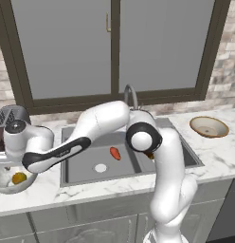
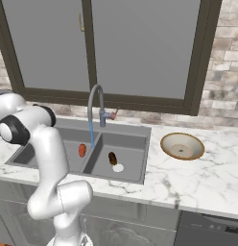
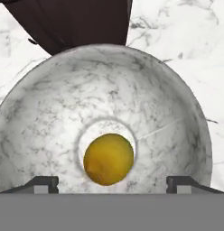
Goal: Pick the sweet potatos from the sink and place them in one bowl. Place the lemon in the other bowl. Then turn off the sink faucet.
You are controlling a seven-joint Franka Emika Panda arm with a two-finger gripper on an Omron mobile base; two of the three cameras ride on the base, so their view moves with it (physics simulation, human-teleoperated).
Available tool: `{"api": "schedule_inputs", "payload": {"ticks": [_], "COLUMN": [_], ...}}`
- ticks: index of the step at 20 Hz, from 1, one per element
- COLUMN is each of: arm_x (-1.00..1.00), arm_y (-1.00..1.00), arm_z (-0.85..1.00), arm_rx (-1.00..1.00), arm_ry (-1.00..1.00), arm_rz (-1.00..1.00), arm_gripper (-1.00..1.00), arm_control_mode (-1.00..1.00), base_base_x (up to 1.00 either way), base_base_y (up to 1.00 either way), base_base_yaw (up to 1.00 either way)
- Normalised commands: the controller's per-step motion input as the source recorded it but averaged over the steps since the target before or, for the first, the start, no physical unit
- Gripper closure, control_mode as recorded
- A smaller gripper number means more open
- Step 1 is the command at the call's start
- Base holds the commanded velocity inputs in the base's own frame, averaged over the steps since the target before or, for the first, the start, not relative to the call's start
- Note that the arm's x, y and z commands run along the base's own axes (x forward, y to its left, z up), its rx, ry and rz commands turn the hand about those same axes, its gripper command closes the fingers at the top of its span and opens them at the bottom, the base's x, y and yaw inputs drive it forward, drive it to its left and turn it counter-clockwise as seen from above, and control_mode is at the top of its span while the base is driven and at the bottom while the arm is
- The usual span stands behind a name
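Lemon [image 3: 108, 159] — lying loose on the bottom of the marbled bowl [image 3: 50, 103], left of the sink [image 1: 81, 176] on the counter [image 1: 219, 152]. Gripper [image 3: 113, 184] — above the bowl, fingertips [image 3: 41, 184] spread wide either side of the lemon, not touching it. Orange-red sweet potato [image 1: 115, 153] in left basin, dark sweet potato [image 2: 112, 158] in right. Tan bowl [image 2: 182, 145] right of sink. Faucet [image 2: 95, 108] running.

Arm [image 1: 105, 124] swung far left, wrist low; fingers [image 3: 41, 184] spread wide apart, nothing between them.
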Motion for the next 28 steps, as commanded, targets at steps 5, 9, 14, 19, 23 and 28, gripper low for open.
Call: {"api": "schedule_inputs", "payload": {"ticks": [5, 9, 14, 19, 23, 28], "arm_x": [-0.04, -0.09, -0.06, -0.06, -0.08, 0.00], "arm_y": [-0.46, -0.81, -0.87, -0.93, -0.99, -0.93], "arm_z": [-0.12, 0.43, 0.70, 0.57, 0.45, 0.39], "arm_rx": [0.00, 0.09, 0.19, 0.15, 0.08, 0.02], "arm_ry": [-0.23, -0.24, -0.04, 0.04, 0.18, 0.27], "arm_rz": [-0.01, -0.01, 0.00, -0.08, -0.09, -0.09], "arm_gripper": [-1.00, -1.00, -1.00, -1.00, -1.00, -1.00], "arm_control_mode": [-1.00, -1.00, -1.00, -1.00, -1.00, -1.00], "base_base_x": [0.00, 0.00, 0.00, 0.00, 0.00, 0.00], "base_base_y": [0.00, 0.00, 0.00, 0.00, 0.00, 0.00], "base_base_yaw": [0.00, 0.00, 0.00, 0.00, 0.00, 0.00]}}
